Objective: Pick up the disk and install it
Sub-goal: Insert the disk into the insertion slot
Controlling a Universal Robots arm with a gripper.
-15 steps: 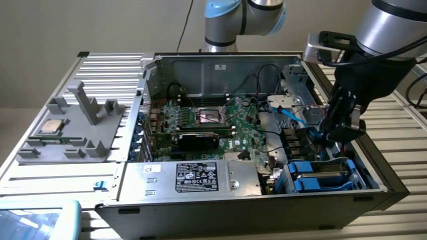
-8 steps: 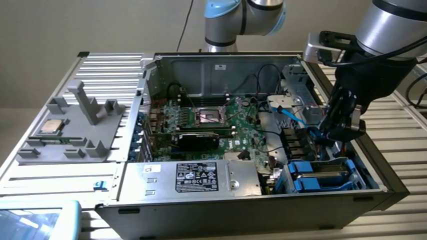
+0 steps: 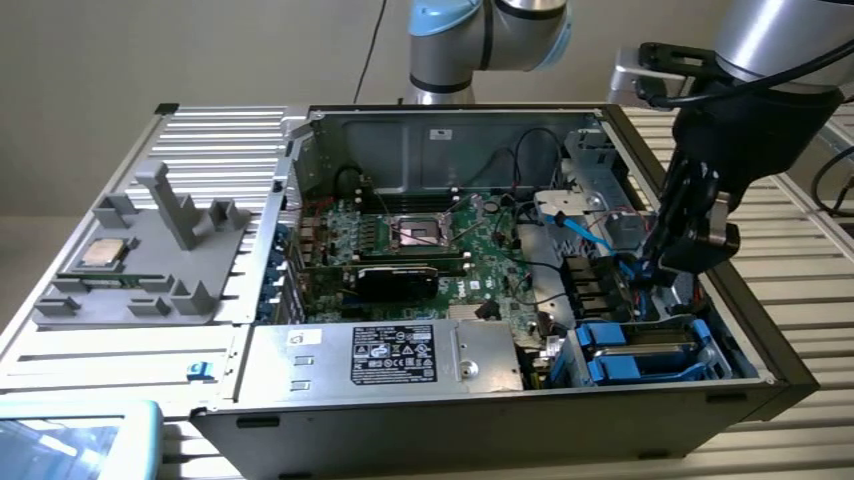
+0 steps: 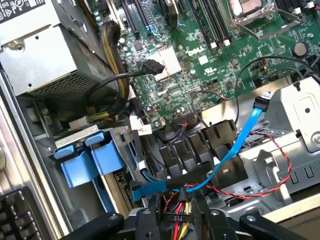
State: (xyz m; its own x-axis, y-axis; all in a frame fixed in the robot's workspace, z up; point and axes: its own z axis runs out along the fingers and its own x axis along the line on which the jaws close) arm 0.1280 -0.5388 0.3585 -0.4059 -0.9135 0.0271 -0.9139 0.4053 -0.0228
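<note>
1. The clearest writing is the white "DELL" printed on the green motherboard [image 4: 210, 75], seen close in the wrist view. In the exterior view the same board sits at the centre of the open case [image 3: 747, 330] and no lettering on it can be read.
2. The power supply [image 3: 400, 355], lower centre of the exterior view, carries a black label with white print and certification marks, too small to read. The wrist view catches one corner of that label beside the perforated metal housing.
3. A small white sticker [image 3: 447, 133] sits on the case's back wall, upper centre of the exterior view. Its text is illegible.
4. The disk [image 3: 638, 352] lies in the drive bay at the lower right of the exterior view, its silver-grey top framed by the blue carrier. In the wrist view its blue carrier tabs [image 4: 92, 157] stand next to the power supply.
5. The end effector [image 3: 683, 262] hangs inside the case at the exterior view's right, above and behind the disk and apart from it. In the wrist view its black fingers [image 4: 107, 225] stand part closed, with a black cable connector between them.
6. The exterior view takes in the slatted surface [image 3: 200, 135] and, at its left, a grey tray [image 3: 174, 215] holding a square processor chip [image 3: 100, 255].
7. The wrist view picks out a light blue data cable [image 4: 240, 135], a red-and-black twisted wire pair [image 4: 280, 165] and a black connector [image 4: 175, 217] with white marking I cannot read surely.
</note>
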